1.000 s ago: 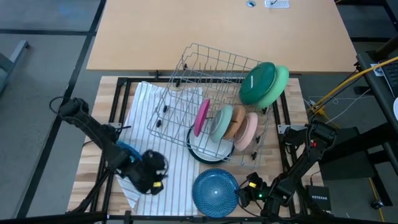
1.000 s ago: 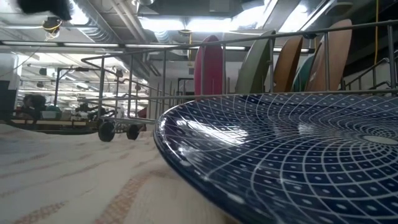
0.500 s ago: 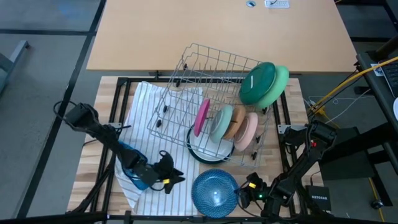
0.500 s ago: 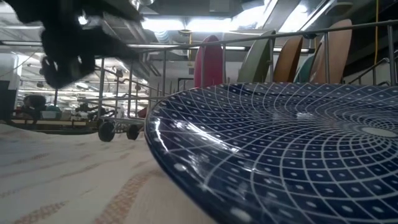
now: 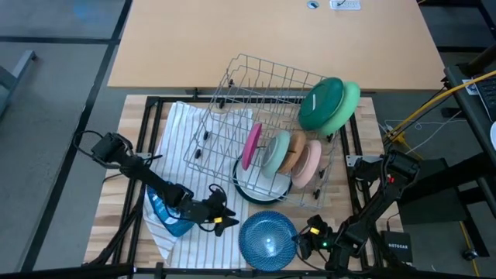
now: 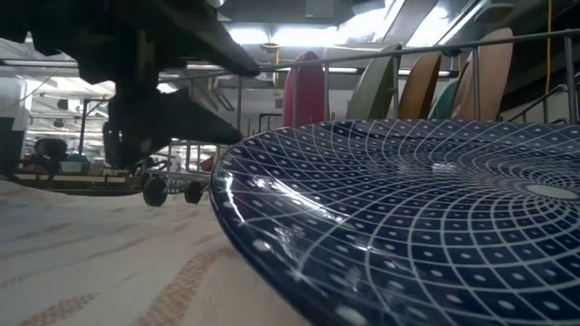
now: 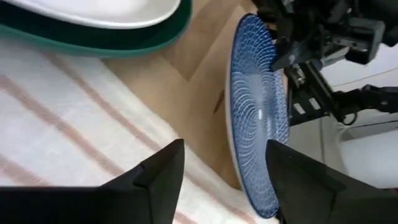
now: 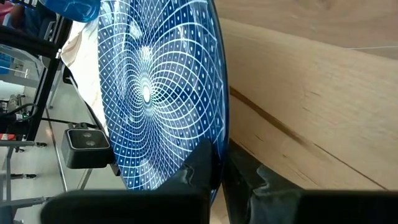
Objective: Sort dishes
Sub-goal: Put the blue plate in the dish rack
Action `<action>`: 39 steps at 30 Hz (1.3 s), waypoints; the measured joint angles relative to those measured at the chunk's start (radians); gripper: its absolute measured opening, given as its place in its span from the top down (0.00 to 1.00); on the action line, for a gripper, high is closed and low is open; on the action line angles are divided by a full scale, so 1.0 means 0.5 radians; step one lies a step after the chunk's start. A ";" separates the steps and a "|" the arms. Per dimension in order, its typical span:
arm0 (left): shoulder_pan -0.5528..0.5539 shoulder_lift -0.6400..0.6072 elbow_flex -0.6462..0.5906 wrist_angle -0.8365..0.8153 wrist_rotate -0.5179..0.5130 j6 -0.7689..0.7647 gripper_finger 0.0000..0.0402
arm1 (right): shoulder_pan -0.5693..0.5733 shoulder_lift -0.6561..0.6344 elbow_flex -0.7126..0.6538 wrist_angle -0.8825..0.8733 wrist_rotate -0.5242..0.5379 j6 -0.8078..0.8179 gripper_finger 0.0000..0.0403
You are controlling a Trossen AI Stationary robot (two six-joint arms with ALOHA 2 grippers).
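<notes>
1. High view: the left gripper (image 5: 221,220) hangs low over the striped cloth (image 5: 186,132), fingers spread, pointing at the blue patterned plate (image 5: 268,239), which is held tilted at the near table edge. The right gripper (image 5: 310,234) sits at that plate's right rim, pressed shut on it. Behind them the grey wire rack (image 5: 256,101) holds a magenta plate (image 5: 251,145), then sage, tan and peach ones on edge. Two green dishes (image 5: 329,103) lean at its far corner, and a white dish in a dark green one (image 5: 252,190) lies under its near side.

2. Low view: the blue patterned plate (image 6: 408,217) fills the frame, glossy, with fine white lattice lines on a shallow dome. The dark left gripper (image 6: 154,91) looms beside its rim.

3. Left wrist view: two blunt dark fingers (image 7: 158,180) stand wide apart, framing the blue patterned plate's (image 7: 258,112) edge. Bare wood shows between cloth and plate.

4. Right wrist view: the fingers (image 8: 205,165) pinch the thin rim of the blue patterned plate (image 8: 149,87).

5. Risk, as I judge it: the plate looks slick and hard and is held only at its thin rim. If the left arm nudges it while closing in, it could slip or pivot in the right arm's pinch. The soft cloth could also bunch under the left fingers.
</notes>
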 joint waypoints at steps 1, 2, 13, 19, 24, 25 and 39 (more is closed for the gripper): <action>0.007 0.016 0.000 0.046 0.012 0.003 0.46 | 0.000 0.000 0.000 0.001 0.001 0.000 0.95; 0.012 0.029 0.001 0.085 0.025 0.009 0.45 | 0.000 0.000 0.000 0.000 0.001 0.000 0.95; 0.057 0.304 0.256 0.103 0.157 0.163 0.44 | 0.000 0.000 0.000 -0.001 0.044 0.000 0.95; 0.103 0.413 0.346 0.100 0.247 0.156 0.44 | -0.001 0.000 0.000 -0.001 0.052 -0.033 0.95; 0.144 0.485 0.394 0.105 0.286 0.149 0.44 | -0.001 0.000 0.000 -0.001 0.073 -0.046 0.95; 0.153 0.497 0.406 0.100 0.303 0.160 0.44 | -0.001 0.000 0.000 -0.002 0.083 -0.047 0.95; 0.178 0.548 0.533 0.099 0.438 0.537 0.62 | 0.000 0.000 0.000 -0.003 0.136 -0.105 0.95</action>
